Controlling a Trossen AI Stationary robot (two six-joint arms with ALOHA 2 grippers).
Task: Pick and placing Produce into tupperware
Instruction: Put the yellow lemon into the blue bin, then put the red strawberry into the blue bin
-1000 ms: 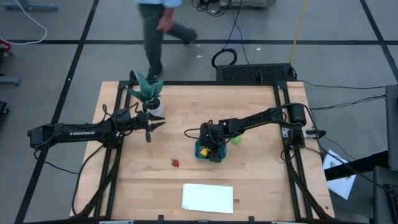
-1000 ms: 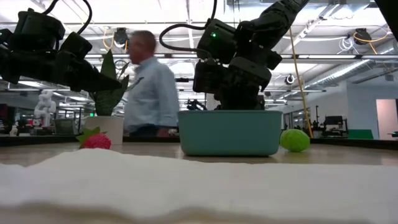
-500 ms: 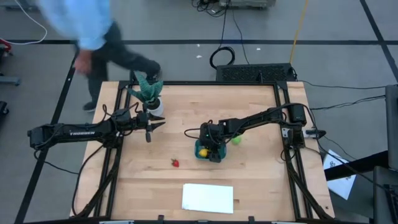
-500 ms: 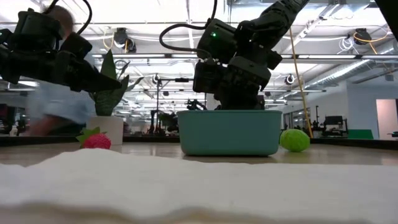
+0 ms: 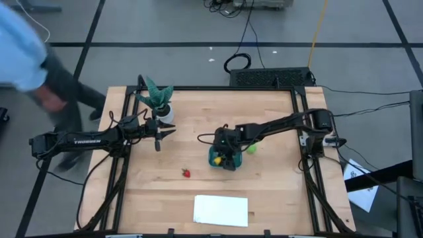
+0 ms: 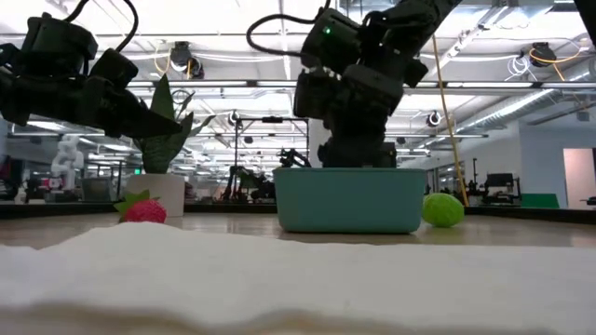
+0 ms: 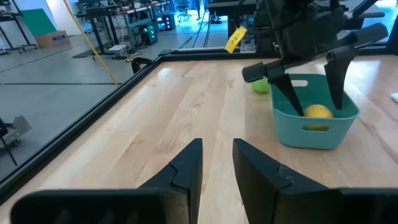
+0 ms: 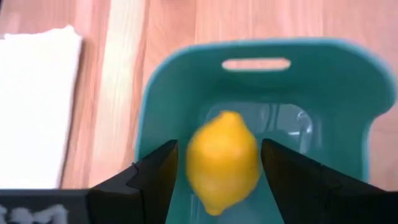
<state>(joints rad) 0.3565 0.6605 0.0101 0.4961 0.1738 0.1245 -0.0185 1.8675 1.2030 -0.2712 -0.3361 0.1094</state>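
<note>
The right end effector (image 5: 223,158) hangs directly above the teal tupperware (image 5: 216,162), its fingers spread wide and gripping nothing. The lemon (image 8: 222,160) appears between the fingers in the right wrist view and, in the left wrist view, lies on the tub floor (image 7: 318,112), so the first piece counts as placed.

Step in hand: clear the tub. Raise the end effector straight up until both fingers are above the rim; a sideways move made too early risks catching the wall and dragging the light tub across the desk (image 5: 198,119).

Remaining produce:
- Green ball (image 5: 252,149): on the desk just beside the tub, on the right arm's side.
- Strawberry (image 5: 186,173): on the desk, well apart from the tub, towards the white sheet (image 5: 221,210).

The left end effector (image 5: 160,133) waits near the potted plant (image 5: 157,100), fingers narrowly parted, empty
</note>
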